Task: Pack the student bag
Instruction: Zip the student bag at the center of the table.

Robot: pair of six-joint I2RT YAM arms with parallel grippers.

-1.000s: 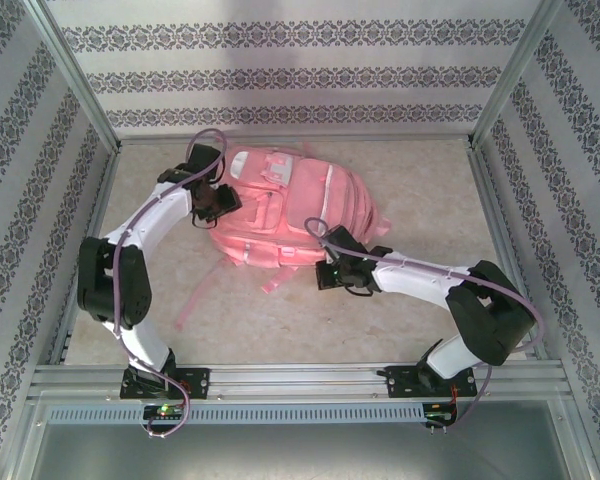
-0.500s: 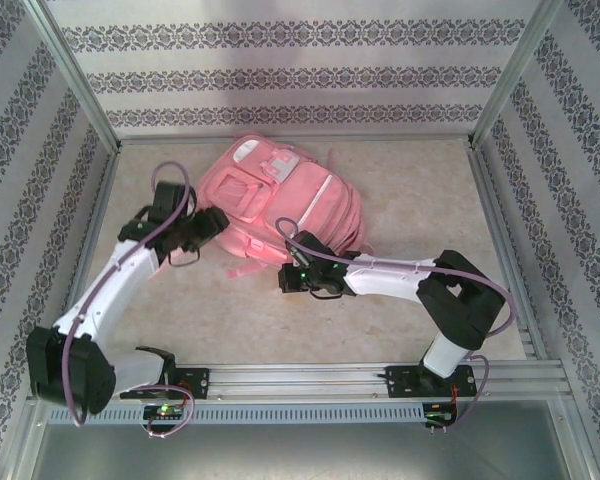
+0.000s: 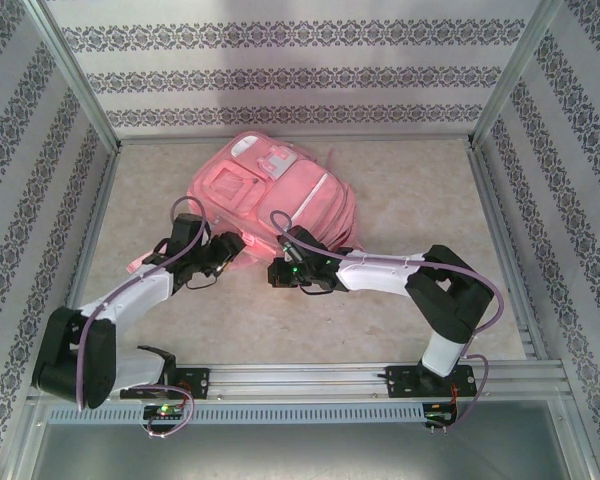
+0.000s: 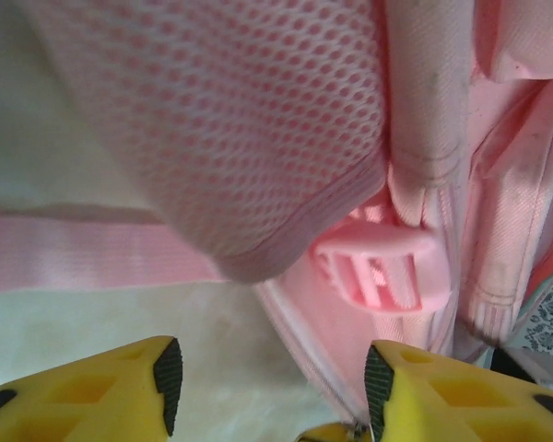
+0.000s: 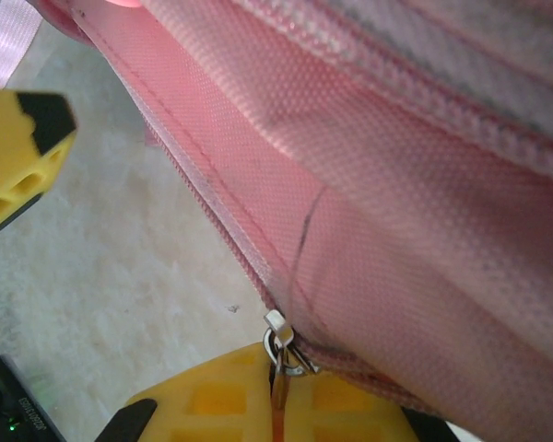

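You have bare worktop (image 3: 420, 190) to pass over on the right of the student bag (image 3: 280, 185) and along the near strip before the arm bases (image 3: 160, 385). Patterned walls (image 3: 20, 150) shut in the left, right and far sides, and a loose strap (image 3: 140, 262) trails across the left part. At the bag's near edge room is tight: the left pincer (image 3: 230, 250) and right pincer (image 3: 277, 272) sit close together, the left one gaping at a mesh pad (image 4: 258, 120) and buckle (image 4: 378, 272), the right one nearly closed with its lower side against the bag's seam and a zip pull (image 5: 276, 336).
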